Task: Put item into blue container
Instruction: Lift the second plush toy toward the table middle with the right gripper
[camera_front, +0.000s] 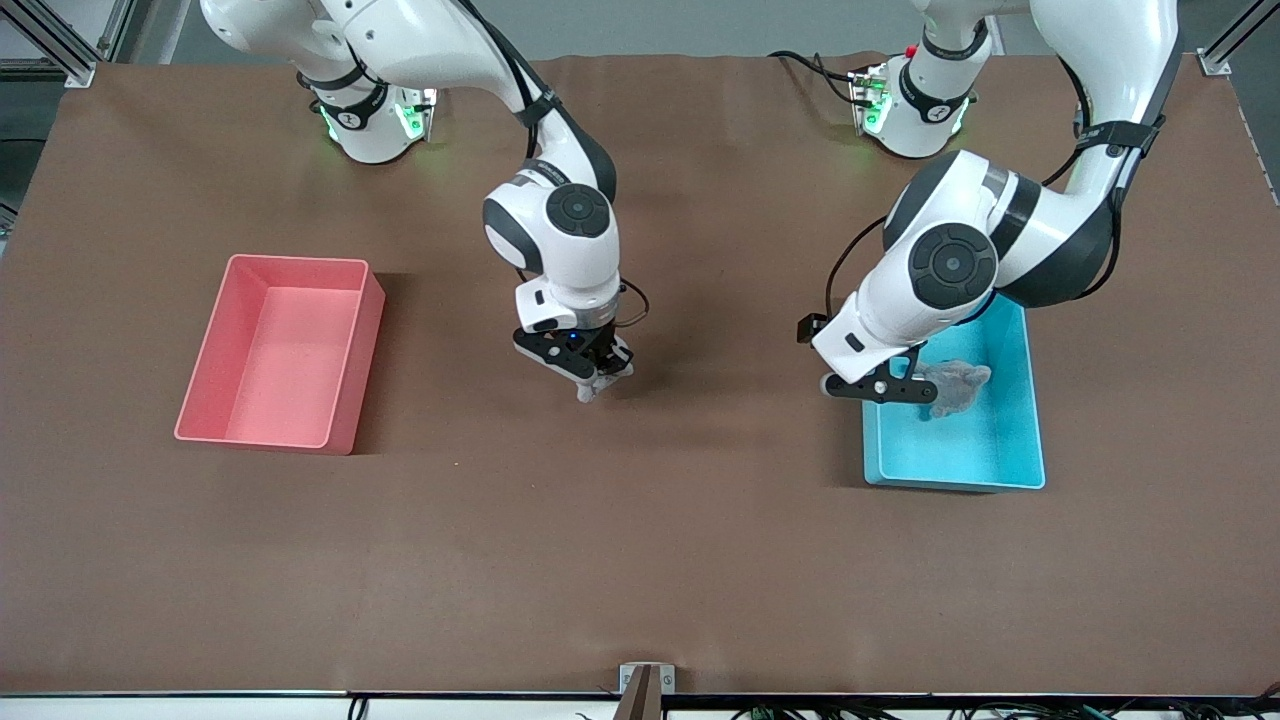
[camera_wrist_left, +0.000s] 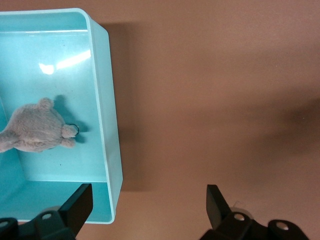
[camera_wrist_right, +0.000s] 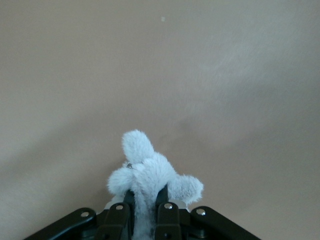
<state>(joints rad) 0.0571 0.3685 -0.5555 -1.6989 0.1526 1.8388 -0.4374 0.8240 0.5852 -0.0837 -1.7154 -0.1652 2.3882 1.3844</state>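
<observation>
A small white plush item (camera_front: 588, 390) (camera_wrist_right: 150, 167) is pinched between the fingers of my right gripper (camera_front: 594, 380) (camera_wrist_right: 145, 196), which is shut on it over the middle of the table. The blue container (camera_front: 1036, 420) (camera_wrist_left: 107, 125) sits toward the left arm's end of the table. A grey-beige plush toy (camera_front: 958, 386) (camera_wrist_left: 37, 131) lies inside it. My left gripper (camera_front: 882, 388) (camera_wrist_left: 146, 202) hangs open above the container's wall that faces the table's middle, one finger over the bin and the other over the bare table, with nothing between them.
A pink bin (camera_front: 366, 350) of the same shape stands toward the right arm's end of the table and holds nothing. The brown table cover (camera_front: 640, 560) spreads between the two bins and toward the front camera.
</observation>
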